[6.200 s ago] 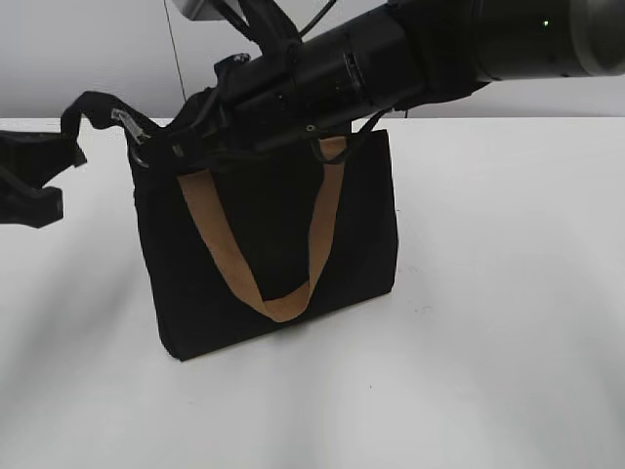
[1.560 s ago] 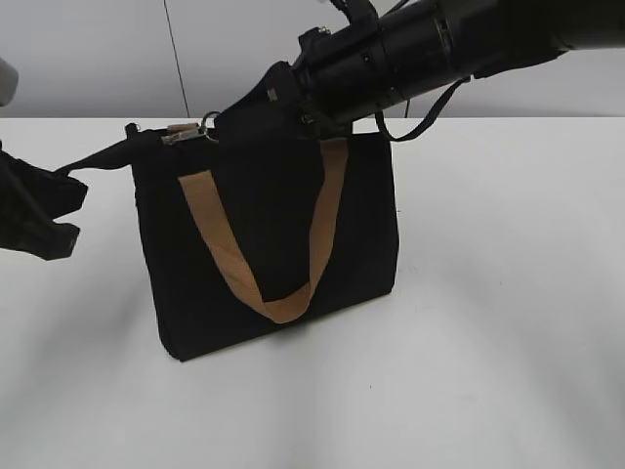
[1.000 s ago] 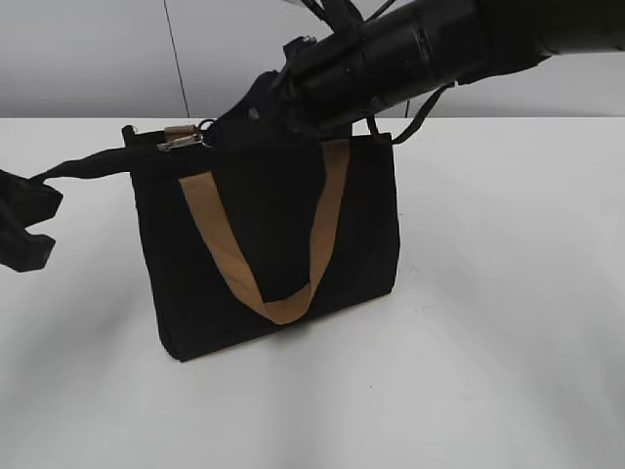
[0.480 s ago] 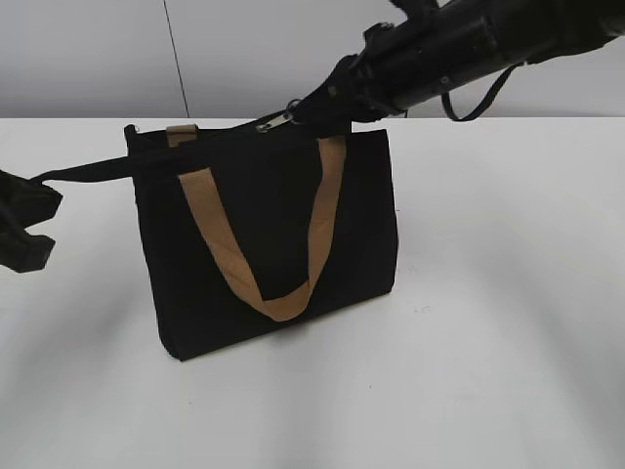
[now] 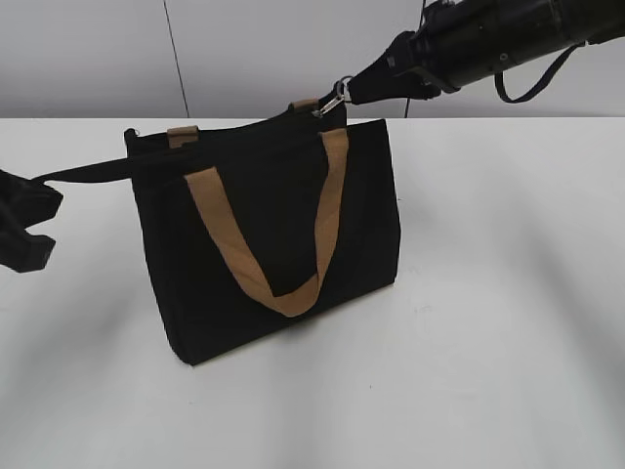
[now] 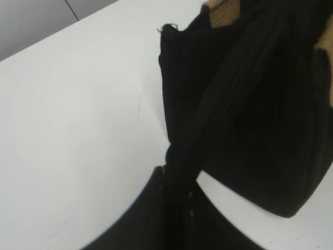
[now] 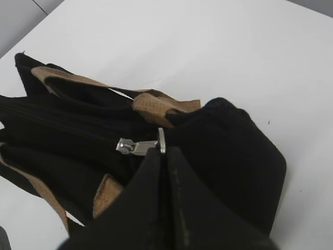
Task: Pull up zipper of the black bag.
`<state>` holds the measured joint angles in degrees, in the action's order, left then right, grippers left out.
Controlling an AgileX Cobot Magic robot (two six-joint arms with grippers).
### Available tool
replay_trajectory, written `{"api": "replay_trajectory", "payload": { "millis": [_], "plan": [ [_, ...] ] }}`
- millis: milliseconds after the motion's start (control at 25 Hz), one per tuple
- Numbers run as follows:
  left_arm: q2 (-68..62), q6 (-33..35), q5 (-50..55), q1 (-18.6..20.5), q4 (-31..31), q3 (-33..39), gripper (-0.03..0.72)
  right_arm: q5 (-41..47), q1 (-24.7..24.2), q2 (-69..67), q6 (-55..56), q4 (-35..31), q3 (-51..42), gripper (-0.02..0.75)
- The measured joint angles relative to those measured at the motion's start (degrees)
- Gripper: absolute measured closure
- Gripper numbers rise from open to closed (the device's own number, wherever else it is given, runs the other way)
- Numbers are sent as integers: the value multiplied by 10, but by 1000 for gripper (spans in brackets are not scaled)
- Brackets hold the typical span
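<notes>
While the bag stands upright on the bench, this is how things lie with me

Black bag: the black bag (image 5: pixel 273 244) stands near the middle of the white bench (image 5: pixel 488 342), leaning a little, its broad face toward the exterior camera

Handles: one tan handle (image 5: pixel 283 244) hangs down the front face in a loop; the second tan handle (image 7: pixel 156 104) lies folded across the top edge, just behind the pull

Zipper: the zipper (image 7: pixel 136 147) runs along the bag's top edge, its silvery pull tab and ring sitting near the right end of that edge, close to the bag's right corner

My right pincer: my right pincer (image 7: pixel 162 151) is pressed together on the ring of the zipper pull, the two fingers meeting with no gap between them; in the exterior view the ring (image 5: pixel 337 95) juts out from my dark tip, just above the bag's upper right corner

My left pincer: my left pincer (image 6: pixel 177 179) is clamped on a black fabric tail (image 5: pixel 88 174) that runs off the bag's upper left corner; the tail stretches taut and nearly level from the bag to me, out at the left edge of the bench

Right arm: it comes in from the upper right, above the bench, slanting down to the bag's top edge
</notes>
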<state>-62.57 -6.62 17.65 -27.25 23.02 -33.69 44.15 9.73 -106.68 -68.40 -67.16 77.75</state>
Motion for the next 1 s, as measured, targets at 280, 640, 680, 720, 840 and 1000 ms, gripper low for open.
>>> {"api": "replay_trajectory", "payload": {
  "millis": [280,640,680,720,840,1000],
  "plan": [
    [0,0,4,0,-37,0,653,21,-3,6,7,2,0,646],
    [0,0,75,0,-198,-2,135,82,-4,56,114,123,0,332],
    [1,0,96,0,-211,-4,131,84,0,63,134,150,0,330],
    [5,0,123,0,-222,-7,131,84,4,70,154,175,0,327],
    [37,0,184,0,-241,-18,137,84,38,101,207,260,-5,325],
    [106,0,233,0,-244,-36,170,82,75,157,240,309,-51,325]
  ]
}}
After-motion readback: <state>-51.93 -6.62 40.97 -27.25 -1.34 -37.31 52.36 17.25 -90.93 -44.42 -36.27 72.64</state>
